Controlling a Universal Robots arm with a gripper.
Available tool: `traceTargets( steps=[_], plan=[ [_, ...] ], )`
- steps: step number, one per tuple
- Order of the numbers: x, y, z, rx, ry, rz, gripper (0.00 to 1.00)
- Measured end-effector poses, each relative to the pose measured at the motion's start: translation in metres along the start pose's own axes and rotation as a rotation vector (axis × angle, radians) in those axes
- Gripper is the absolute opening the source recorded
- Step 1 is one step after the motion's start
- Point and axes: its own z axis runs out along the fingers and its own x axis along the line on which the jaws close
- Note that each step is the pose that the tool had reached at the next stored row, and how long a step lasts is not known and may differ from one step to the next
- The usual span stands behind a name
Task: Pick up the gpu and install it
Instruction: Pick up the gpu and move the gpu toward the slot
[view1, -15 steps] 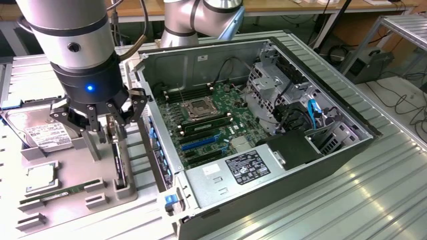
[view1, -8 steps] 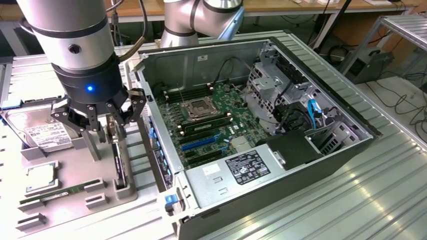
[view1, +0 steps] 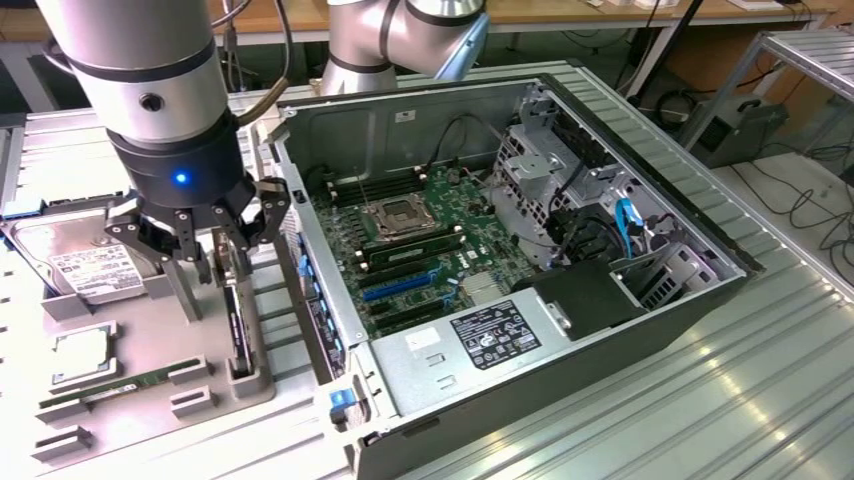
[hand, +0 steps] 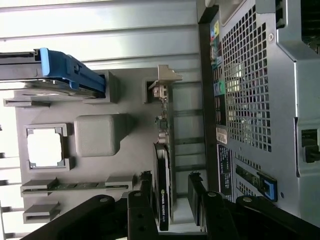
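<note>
black fingers of the gripper stand apart, straddling the gpu, which sits on edge in a slot of the grey moulded tray beside the open pc case. it is probably light, rigid and fragile, best pinched across its flat matte faces, away from the thin silvery bracket.

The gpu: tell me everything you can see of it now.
The gpu is a slim card, black-faced with pale lettering, a silvery metal bracket at one end. It stands on edge in a slot of the grey holder, beside the computer case. The open gripper straddles it, a finger on each side; a gap shows on the case side.
</note>
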Motion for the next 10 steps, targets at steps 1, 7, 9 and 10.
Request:
traceTargets(
  steps=[1,7,9,10],
  plan=[
    [0.0001,0.0005,0.0007,0.0000,0.0000,0.000,0.42],
    [0.0005,0.0021,0.0060,0.0000,0.0000,0.000,0.42],
    [0.0007,0.0024,0.0085,-0.0001,0.0000,0.000,0.42],
    [0.0008,0.0026,0.0097,-0.0001,-0.0001,0.000,0.42]
  ],
)
